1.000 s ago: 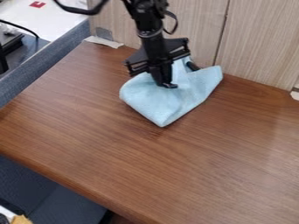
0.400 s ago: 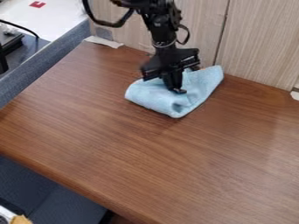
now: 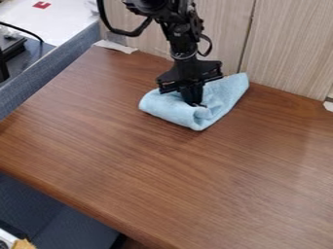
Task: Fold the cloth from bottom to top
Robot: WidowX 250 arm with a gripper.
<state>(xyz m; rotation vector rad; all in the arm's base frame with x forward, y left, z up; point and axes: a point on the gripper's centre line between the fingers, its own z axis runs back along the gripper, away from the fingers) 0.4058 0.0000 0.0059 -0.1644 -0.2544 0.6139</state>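
Light Blue Cloth with Black Gripper

Item one: we list a light blue cloth (image 3: 229, 91), bunched and partly folded, lying on the brown wooden table (image 3: 143, 165) near the pale wood-grain panel (image 3: 286, 48). Item two: we record one black gripper (image 3: 197, 103), pointing down, its tip against the cloth; whether it is open or closed, we cannot tell.

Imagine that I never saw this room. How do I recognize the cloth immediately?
Find the brown wooden table, then its far side by the pale wall. There the black gripper comes down onto the cloth. It is light blue, soft and partly folded, unlike the small whitish strip at the table's far left corner.
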